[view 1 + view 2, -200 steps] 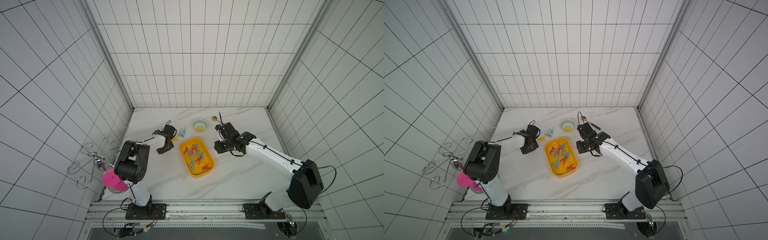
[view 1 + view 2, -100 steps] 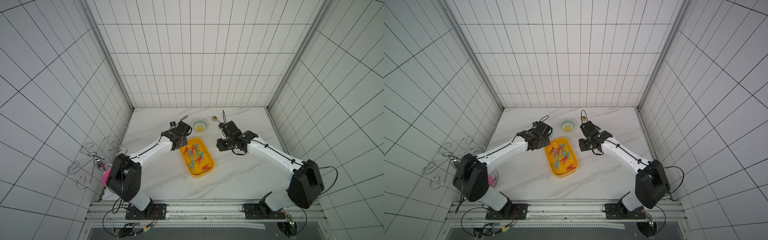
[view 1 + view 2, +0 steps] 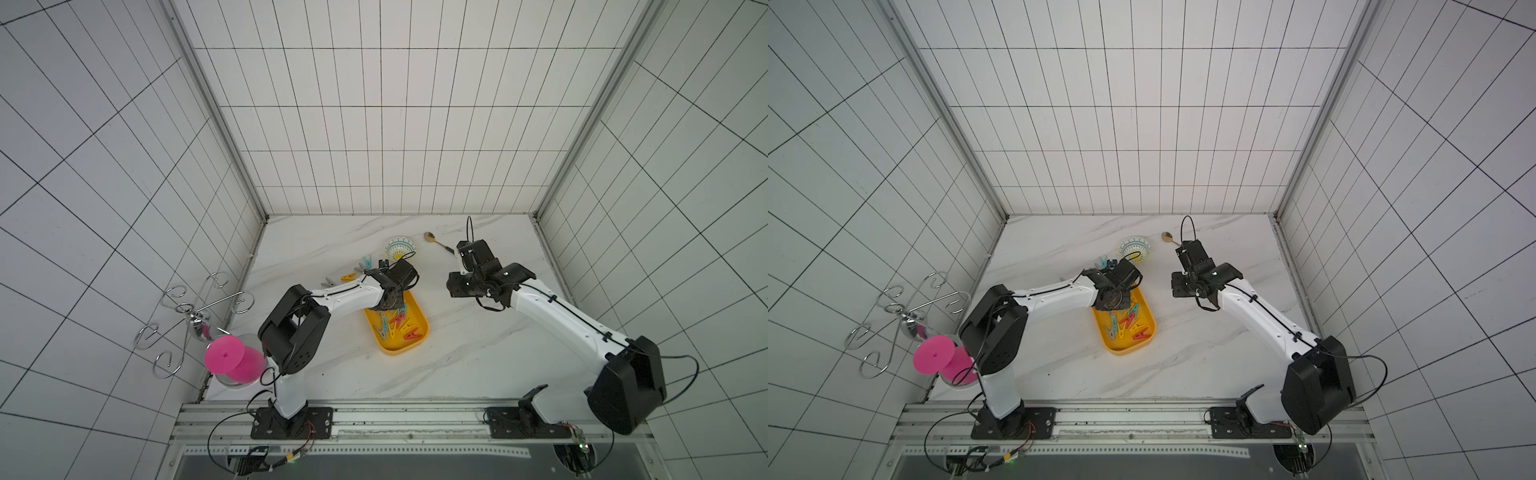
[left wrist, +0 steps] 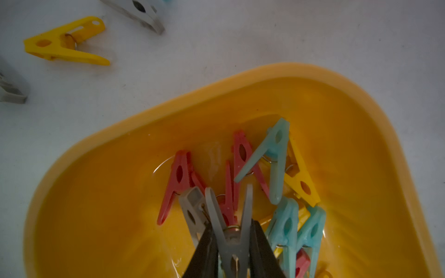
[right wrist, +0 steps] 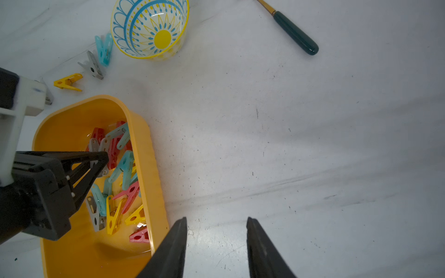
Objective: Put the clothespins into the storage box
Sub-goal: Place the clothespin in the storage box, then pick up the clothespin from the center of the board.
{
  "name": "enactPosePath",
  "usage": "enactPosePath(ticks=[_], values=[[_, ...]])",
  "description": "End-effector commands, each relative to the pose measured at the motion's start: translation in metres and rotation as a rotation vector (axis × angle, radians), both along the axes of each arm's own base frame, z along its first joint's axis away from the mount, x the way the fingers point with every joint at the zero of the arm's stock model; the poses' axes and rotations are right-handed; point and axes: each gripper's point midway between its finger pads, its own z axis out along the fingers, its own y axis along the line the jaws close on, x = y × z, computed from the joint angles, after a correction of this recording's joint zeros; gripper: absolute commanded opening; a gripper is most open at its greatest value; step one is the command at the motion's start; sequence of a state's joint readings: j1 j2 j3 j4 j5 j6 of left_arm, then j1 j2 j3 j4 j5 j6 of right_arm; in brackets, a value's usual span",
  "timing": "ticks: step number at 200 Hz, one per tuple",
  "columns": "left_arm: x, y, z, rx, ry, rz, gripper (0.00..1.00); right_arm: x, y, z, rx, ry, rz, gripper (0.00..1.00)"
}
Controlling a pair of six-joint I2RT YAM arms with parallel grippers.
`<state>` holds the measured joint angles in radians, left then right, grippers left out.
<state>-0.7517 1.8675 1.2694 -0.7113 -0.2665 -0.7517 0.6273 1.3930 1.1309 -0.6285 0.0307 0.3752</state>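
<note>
Marble table [image 3: 457, 353], left pincer [image 4: 231, 226] holding clothespin [image 4: 231, 240], seemingly above storage box [image 4: 192, 94]

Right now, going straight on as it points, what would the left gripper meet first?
The left gripper, shut on a grey clothespin, would probably meet the red clothespins in the storage box first; depth unclear.

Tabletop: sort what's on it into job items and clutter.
Job: small red, yellow, teal and grey plastic spring clothespins; shallow yellow plastic storage box; left hand gripping a grey clothespin.
Clutter: round blue-and-yellow patterned bowl; gold spoon with dark green handle.
</note>
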Motion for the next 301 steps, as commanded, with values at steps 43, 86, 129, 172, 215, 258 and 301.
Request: enactPosePath(ticks=[43,86,129,172,215,258,301], values=[[0.007,-0.005,0.017,-0.029,-0.042,-0.008,0.37,-0.005,-0.006,-0.010,-0.020,0.032,-0.010,0.44],[0.016,0.026,0.071,-0.056,-0.132,0.055,0.43,-0.005,-0.003,-0.009,-0.013,0.036,0.002,0.44],[0.027,0.112,0.075,-0.041,-0.146,0.283,0.49,-0.005,0.005,-0.008,-0.018,0.033,0.027,0.44],[0.039,0.163,0.051,-0.055,-0.113,0.438,0.51,-0.006,0.015,-0.012,-0.031,0.041,0.055,0.44],[0.052,0.177,0.021,-0.026,-0.075,0.470,0.51,-0.011,0.019,-0.016,-0.034,0.051,0.073,0.45],[0.062,0.188,-0.003,0.007,-0.042,0.497,0.51,-0.015,0.020,-0.022,-0.038,0.059,0.086,0.45],[0.071,0.192,-0.015,-0.012,-0.032,0.505,0.51,-0.015,0.020,-0.026,-0.044,0.061,0.092,0.45]])
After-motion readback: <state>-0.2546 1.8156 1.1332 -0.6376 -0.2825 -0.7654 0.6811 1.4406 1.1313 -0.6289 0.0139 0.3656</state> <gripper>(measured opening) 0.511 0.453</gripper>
